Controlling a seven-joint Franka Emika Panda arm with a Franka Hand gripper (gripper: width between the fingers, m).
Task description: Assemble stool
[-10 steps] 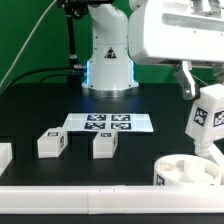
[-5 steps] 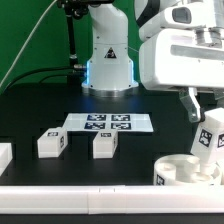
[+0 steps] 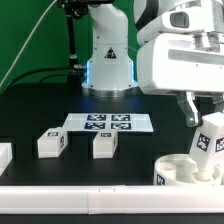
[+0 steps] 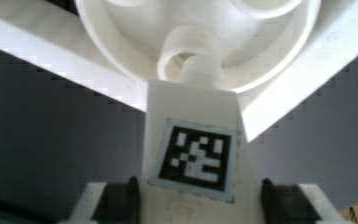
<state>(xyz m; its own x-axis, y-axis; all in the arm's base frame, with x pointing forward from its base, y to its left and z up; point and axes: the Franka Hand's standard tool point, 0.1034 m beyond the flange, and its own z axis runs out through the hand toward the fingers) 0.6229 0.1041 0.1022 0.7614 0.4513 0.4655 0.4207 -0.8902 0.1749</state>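
My gripper (image 3: pixel 203 118) is shut on a white stool leg (image 3: pixel 209 140) with a black-and-white tag, and holds it tilted just above the round white seat (image 3: pixel 182 171) at the exterior view's right. In the wrist view the leg (image 4: pixel 197 120) runs from between my gripper's (image 4: pixel 202 205) fingers down to a socket (image 4: pixel 188 62) of the seat (image 4: pixel 123 30); whether its tip touches I cannot tell. Two more legs lie loose on the black table, one (image 3: pixel 52 143) toward the exterior view's left and one (image 3: pixel 104 145) beside it.
The marker board (image 3: pixel 108 123) lies flat behind the two loose legs. A plain white block (image 3: pixel 4 156) sits at the exterior view's left edge. A white border strip (image 3: pixel 80 200) runs along the table's front. The robot base (image 3: pixel 108 60) stands at the back.
The gripper has come down with the leg, from well above the seat to just over it. In the last half second it has hardly moved.
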